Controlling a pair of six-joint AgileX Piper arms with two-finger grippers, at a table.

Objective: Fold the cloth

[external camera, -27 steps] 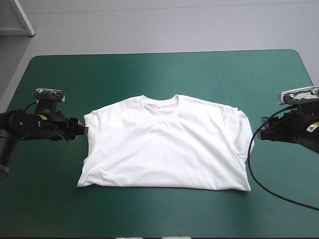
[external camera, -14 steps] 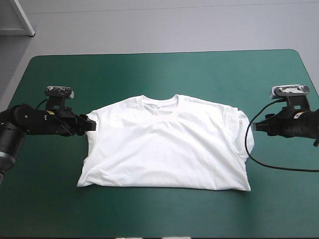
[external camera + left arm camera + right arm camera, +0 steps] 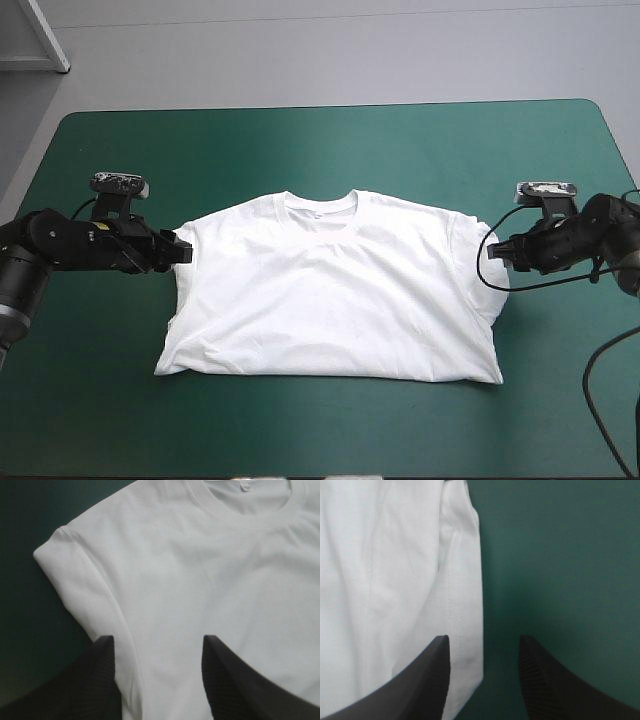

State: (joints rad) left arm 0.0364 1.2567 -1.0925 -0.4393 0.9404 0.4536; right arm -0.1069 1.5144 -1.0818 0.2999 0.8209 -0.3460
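Observation:
The white T-shirt (image 3: 335,290) lies spread flat in the middle of the teal-green table, collar toward the far edge and sleeves folded in. My left gripper (image 3: 181,252) sits at the shirt's left shoulder edge, open. In the left wrist view the T-shirt (image 3: 200,580) fills the space ahead, its folded edge running between the fingers (image 3: 95,680) of the left gripper (image 3: 157,645). My right gripper (image 3: 497,253) is at the shirt's right edge, open. In the right wrist view the hem of the T-shirt (image 3: 395,580) passes between the tips of the right gripper (image 3: 482,642), teal-green cover beside it.
The teal-green cover (image 3: 330,150) shows bare all round the shirt. A white piece of furniture (image 3: 35,35) stands beyond the table's far left corner.
The right gripper has moved left and inward to the shirt's right edge. The left gripper moved up to the left shoulder earlier and has since stayed still. The shirt has not shifted.

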